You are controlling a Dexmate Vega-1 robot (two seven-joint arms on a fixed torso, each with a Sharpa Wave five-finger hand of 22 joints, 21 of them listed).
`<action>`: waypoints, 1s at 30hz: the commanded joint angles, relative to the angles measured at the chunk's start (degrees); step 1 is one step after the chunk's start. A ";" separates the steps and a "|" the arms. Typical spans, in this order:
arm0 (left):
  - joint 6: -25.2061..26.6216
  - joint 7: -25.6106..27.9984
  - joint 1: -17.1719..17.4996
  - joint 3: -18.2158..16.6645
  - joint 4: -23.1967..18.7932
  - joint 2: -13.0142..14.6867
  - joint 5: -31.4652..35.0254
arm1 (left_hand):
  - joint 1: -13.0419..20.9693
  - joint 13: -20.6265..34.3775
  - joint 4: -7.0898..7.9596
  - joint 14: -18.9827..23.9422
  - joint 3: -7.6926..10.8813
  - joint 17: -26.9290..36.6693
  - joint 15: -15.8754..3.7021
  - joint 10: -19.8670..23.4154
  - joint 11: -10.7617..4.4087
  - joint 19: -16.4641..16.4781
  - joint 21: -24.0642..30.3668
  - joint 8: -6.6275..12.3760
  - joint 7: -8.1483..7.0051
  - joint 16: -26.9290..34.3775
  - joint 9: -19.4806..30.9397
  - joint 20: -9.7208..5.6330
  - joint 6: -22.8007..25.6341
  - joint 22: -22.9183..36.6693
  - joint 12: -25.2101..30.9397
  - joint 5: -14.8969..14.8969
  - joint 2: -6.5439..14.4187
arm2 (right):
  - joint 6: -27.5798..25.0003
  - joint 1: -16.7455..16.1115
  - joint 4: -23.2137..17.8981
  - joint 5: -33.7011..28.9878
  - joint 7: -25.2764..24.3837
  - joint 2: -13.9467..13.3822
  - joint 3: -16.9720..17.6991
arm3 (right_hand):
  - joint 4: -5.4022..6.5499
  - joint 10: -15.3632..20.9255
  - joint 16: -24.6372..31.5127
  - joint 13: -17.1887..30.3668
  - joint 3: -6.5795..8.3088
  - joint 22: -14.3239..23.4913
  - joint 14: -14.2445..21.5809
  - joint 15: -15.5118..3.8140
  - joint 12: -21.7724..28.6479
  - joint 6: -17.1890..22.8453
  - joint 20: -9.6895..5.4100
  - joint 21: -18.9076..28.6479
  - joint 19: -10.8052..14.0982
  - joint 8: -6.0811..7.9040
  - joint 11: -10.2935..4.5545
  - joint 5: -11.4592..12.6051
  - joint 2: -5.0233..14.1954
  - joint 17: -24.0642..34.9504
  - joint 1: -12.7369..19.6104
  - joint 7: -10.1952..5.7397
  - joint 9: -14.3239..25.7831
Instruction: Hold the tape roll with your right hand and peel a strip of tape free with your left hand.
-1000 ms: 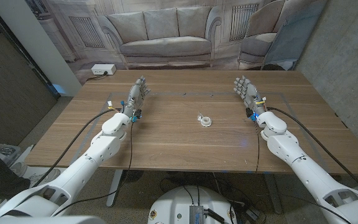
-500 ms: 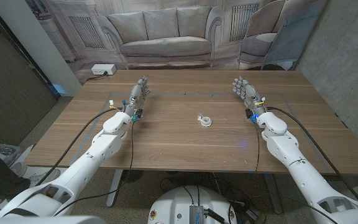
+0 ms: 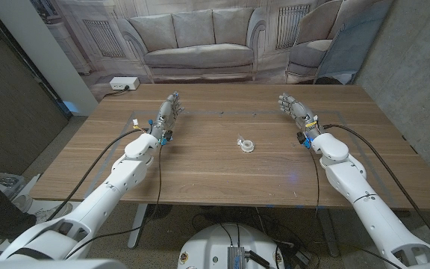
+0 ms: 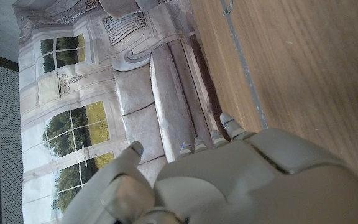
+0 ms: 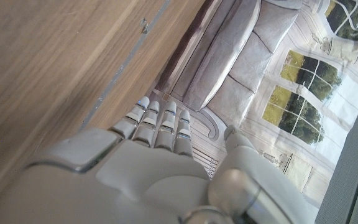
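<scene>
While our left hand (image 3: 167, 112) at ten o'clock and right hand (image 3: 293, 108) at two stay spread and empty, the tape roll (image 3: 245, 144) sits mid wooden table (image 3: 215, 172), sofa backdrop (image 3: 200, 37) at twelve.

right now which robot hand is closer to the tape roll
Right, though only slightly. The right robot hand is off to the robot's right of the tape roll and farther back; the left robot hand is off to its left, a bit farther away.

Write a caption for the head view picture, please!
Small clear tape roll on wooden table, between open left hand and open right hand.
</scene>
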 commanded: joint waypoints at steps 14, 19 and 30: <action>0.18 -1.77 -1.18 -0.15 1.74 -0.79 0.84 | 0.56 0.34 -0.50 -4.67 0.14 0.10 0.51 -4.91 0.86 -4.28 -0.01 0.17 -0.53 0.12 0.14 0.57 -6.18 0.16 0.56 0.27 2.18 | -12.71 -4.13 -17.01 -16.52 -6.79 -12.48 -6.23 | -1.26 0.83 -0.17 0.14 0.82 0.28 0.12 -1.00 0.09 1.28 -0.48 -0.48 -0.36 0.15 -0.68 0.51 1.19 0.14 1.89 -0.36 0.30; 0.13 -2.41 -1.73 0.03 2.47 -1.09 0.93 | 0.62 0.35 -0.53 -4.65 0.15 0.10 0.56 -4.83 0.83 -4.25 -0.07 0.11 -0.52 0.07 0.15 0.57 -6.15 0.16 0.54 0.25 2.15 | -16.86 -4.26 -20.63 -20.08 -8.27 -14.79 -8.23 | -1.71 1.14 -0.19 0.14 1.31 0.33 0.10 -1.54 0.06 1.62 -0.79 -0.58 -0.33 0.05 -1.06 0.64 2.21 0.20 2.74 -0.69 0.33; -0.10 -3.21 -2.44 0.22 3.43 -1.37 1.29 | 0.76 0.36 -0.53 -4.68 0.18 0.13 0.47 -4.86 0.87 -4.16 -0.24 -0.06 -0.57 -0.07 0.16 0.57 -6.10 0.17 0.40 0.18 2.11 | -21.71 -4.24 -25.36 -23.58 -9.68 -18.36 -11.68 | -2.33 1.80 -0.01 0.15 1.64 0.43 0.56 -1.93 0.05 2.35 -1.01 -0.55 0.17 -0.06 -1.12 0.67 2.88 0.27 3.86 -0.66 0.38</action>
